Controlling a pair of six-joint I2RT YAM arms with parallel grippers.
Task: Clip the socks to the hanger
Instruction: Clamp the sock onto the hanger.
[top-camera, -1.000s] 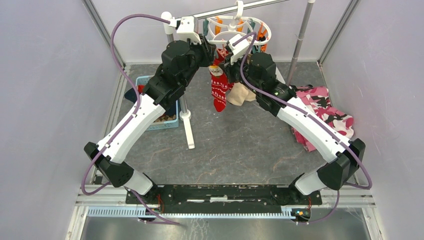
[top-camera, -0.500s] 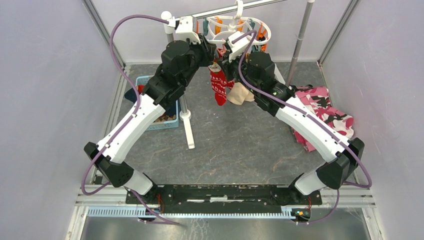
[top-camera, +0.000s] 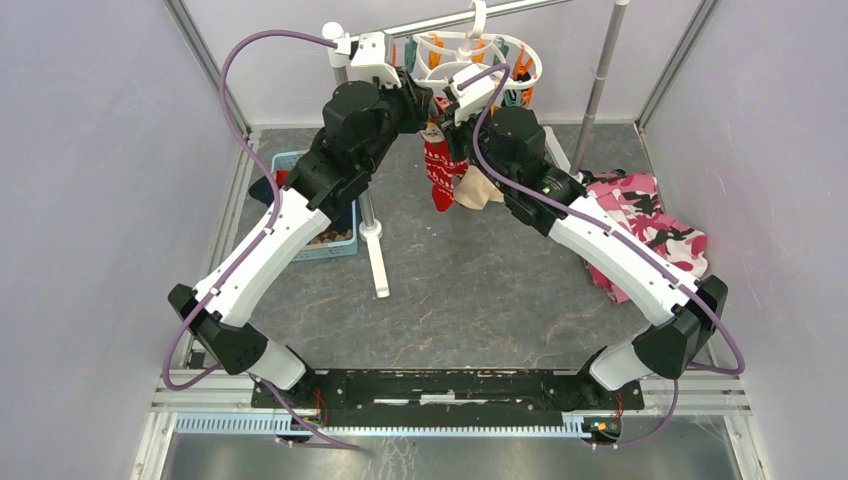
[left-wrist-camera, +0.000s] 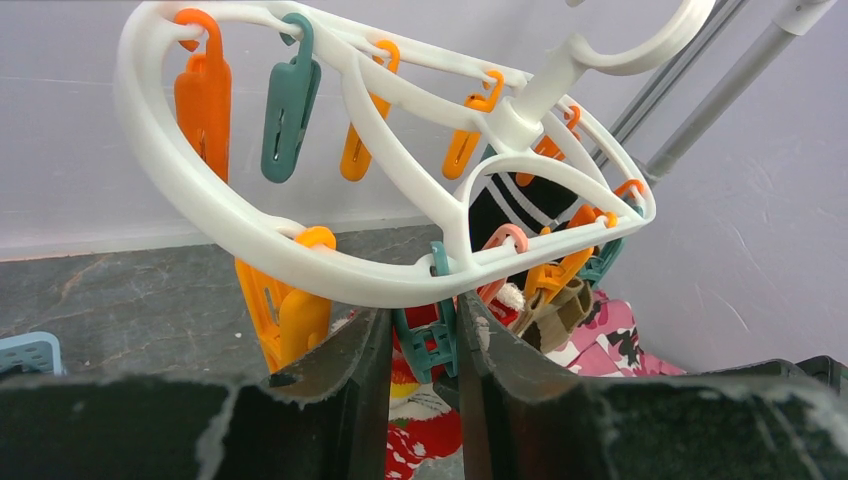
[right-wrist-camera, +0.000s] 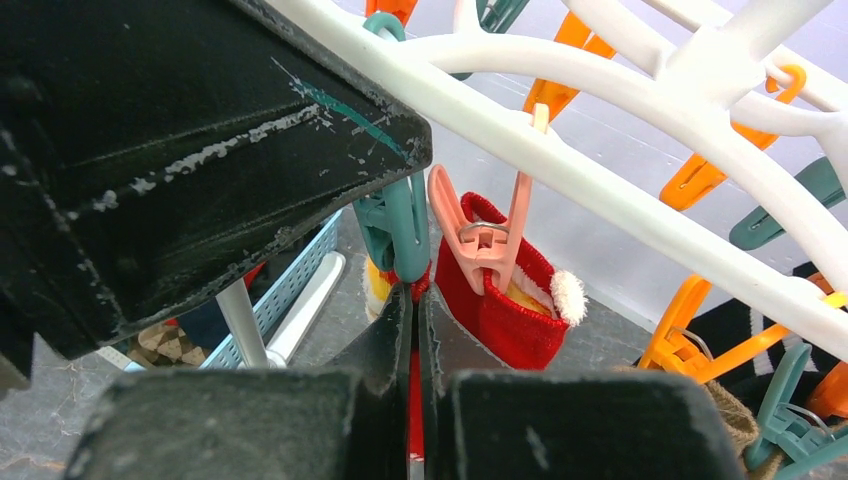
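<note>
Clamping on both sides at twelve o'clock

Toward 10 o'clock on the table stands a blue basket (top-camera: 335, 240), and a camouflage cloth (top-camera: 650, 225) lies toward 2 o'clock. Farther back, near 12 o'clock, the right gripper (right-wrist-camera: 414, 310) is pressed closed on the edge of the red sock (right-wrist-camera: 500, 315), which also hangs from a pink clothespin (right-wrist-camera: 487, 245). A beige sock (top-camera: 482, 190) dangles just beside it. The left gripper (left-wrist-camera: 423, 335) squeezes a teal clothespin (left-wrist-camera: 432, 345) from both sides, under the white hanger (left-wrist-camera: 200, 210) hooked on the silver rack (top-camera: 603, 75) at the far edge.
</note>
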